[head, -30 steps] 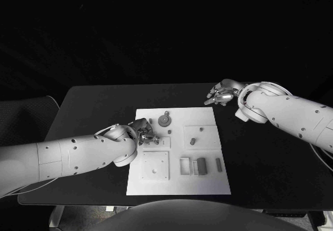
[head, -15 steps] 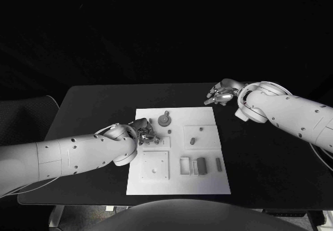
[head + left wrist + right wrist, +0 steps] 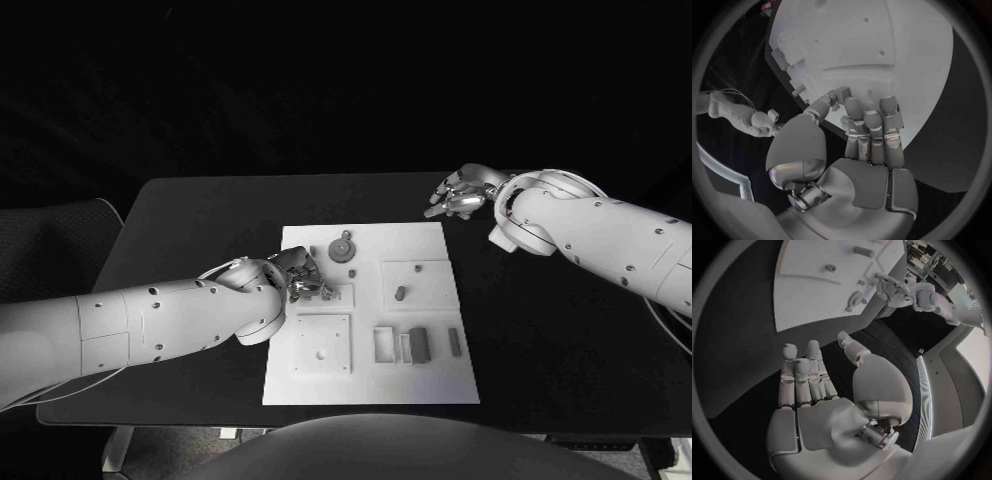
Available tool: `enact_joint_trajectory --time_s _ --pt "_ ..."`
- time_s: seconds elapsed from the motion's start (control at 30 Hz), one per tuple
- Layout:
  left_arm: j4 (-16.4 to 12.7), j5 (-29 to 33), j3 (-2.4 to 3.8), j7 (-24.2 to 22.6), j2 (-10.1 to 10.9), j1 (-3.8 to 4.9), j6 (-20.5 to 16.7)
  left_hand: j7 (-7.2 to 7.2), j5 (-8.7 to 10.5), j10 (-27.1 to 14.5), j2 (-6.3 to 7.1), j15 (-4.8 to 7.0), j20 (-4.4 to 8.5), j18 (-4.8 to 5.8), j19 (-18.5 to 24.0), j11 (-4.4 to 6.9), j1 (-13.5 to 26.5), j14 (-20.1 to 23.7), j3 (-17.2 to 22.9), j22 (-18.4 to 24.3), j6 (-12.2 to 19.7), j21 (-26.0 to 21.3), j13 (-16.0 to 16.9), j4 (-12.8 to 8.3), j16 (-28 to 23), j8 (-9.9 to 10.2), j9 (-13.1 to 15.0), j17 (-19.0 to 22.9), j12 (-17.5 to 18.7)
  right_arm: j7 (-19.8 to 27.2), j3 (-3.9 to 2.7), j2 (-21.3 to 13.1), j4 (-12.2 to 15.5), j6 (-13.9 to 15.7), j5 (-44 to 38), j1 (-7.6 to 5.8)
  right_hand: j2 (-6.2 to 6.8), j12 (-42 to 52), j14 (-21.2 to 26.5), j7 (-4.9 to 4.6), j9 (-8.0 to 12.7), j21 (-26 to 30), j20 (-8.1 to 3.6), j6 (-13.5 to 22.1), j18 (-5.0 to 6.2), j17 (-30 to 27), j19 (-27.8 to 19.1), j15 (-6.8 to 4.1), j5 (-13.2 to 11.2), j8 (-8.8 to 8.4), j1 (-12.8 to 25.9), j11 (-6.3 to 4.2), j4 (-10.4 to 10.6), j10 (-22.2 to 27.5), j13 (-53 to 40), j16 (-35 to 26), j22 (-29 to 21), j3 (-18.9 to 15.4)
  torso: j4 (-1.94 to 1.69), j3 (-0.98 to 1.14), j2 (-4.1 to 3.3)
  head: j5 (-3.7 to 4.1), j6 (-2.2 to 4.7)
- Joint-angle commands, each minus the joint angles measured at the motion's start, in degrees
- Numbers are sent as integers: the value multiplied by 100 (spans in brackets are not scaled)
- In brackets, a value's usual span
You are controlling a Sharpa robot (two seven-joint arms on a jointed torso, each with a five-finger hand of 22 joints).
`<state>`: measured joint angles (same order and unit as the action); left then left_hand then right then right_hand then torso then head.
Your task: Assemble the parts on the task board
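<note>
Left silver hand low over left part of white rectangular task board, fingers curled, grasp undeterminable, presumably reaching small grey parts on board; right silver hand empty, fingers loosely apart, parked beyond far-right corner, likely for clearance.

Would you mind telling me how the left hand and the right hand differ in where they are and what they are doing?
The left hand is over the task board near its left edge; the right hand is off the board, above the black table beyond its far right corner. Left fingers reach towards the board; right fingers are apart, holding nothing. Both are silver.
</note>
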<state>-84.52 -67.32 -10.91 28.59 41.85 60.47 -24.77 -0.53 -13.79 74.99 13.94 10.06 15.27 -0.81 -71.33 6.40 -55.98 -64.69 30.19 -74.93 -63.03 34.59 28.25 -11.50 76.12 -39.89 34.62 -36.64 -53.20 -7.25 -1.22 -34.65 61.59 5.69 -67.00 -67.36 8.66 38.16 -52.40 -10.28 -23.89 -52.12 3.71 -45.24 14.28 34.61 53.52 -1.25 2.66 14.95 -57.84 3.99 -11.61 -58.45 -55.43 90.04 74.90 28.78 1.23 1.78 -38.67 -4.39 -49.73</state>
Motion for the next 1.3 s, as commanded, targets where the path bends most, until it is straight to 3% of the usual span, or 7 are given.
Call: enact_joint_trajectory --time_s 0.03,0.2,0.23,0.3,0.33,0.7,1.3 --pt "4 44 -14 -14 -7 -15 103 20 31 -38 17 30 21 -39 16 -11 -13 -4 2 -95 0 13 -10 -19 30 30 5 8 -21 27 -2 1 4 -80 -22 2 0 26 9 -43 6 17 -5 16 72 -10 -43 -47 26 -34 49 28 22 13 9 5 85 -1 1 2 -1 2 3" --pt "16 53 -14 -32 -2 -15 25 20 126 -36 1 31 22 -39 12 -10 -7 -5 -2 -94 -3 11 -15 7 31 34 14 11 -23 28 -2 -2 1 -82 -22 2 0 26 9 -43 6 17 -5 16 72 -10 -43 -47 26 -34 50 28 23 13 9 5 85 -1 2 1 -1 3 8" --pt "21 71 -14 -38 -1 -15 15 19 244 -36 -3 32 23 -40 12 -9 -5 -5 -5 -93 -4 9 -16 16 32 36 17 12 -24 28 -2 -2 1 -82 -22 2 0 26 9 -43 6 17 -5 16 72 -10 -43 -46 26 -34 50 28 23 13 9 5 85 -1 1 -1 -1 4 8" --pt "30 85 -14 -55 2 -15 -22 16 960 -40 -6 39 27 -43 14 -6 -4 -3 -7 -87 -3 -9 -28 70 29 49 35 23 -23 28 -2 -2 2 -82 -22 2 0 26 9 -43 6 17 -5 16 72 -10 -43 -46 25 -34 51 28 24 13 9 5 85 -1 2 1 -1 5 8" --pt "37 96 -13 -66 2 -15 -40 18 1075 -41 21 39 24 -40 16 -9 23 -3 -27 -86 -1 -14 -31 91 30 54 39 25 -23 29 -2 -2 2 -82 -22 2 0 27 10 -43 6 17 -5 17 72 -10 -43 -46 25 -34 52 28 25 13 9 5 85 -1 2 1 -1 5 8" --pt "67 192 -13 -130 -5 -14 -139 27 1101 -73 152 40 27 -47 54 -18 542 43 -382 -76 40 -60 -37 287 37 64 83 26 -18 28 -2 0 5 -79 -22 2 0 27 10 -44 6 18 -4 17 72 -10 -43 -46 26 -35 57 28 31 13 10 5 85 -2 0 -1 -2 5 13" --pt "98 468 -6 -494 26 -13 -421 43 1102 -141 256 45 24 -55 103 -34 762 112 -465 -54 104 -128 -47 436 19 98 102 36 4 29 -2 -6 14 -73 -22 2 -1 28 10 -44 7 19 -4 18 72 -11 -43 -46 26 -35 63 28 38 14 11 5 84 -2 5 1 -1 7 35"
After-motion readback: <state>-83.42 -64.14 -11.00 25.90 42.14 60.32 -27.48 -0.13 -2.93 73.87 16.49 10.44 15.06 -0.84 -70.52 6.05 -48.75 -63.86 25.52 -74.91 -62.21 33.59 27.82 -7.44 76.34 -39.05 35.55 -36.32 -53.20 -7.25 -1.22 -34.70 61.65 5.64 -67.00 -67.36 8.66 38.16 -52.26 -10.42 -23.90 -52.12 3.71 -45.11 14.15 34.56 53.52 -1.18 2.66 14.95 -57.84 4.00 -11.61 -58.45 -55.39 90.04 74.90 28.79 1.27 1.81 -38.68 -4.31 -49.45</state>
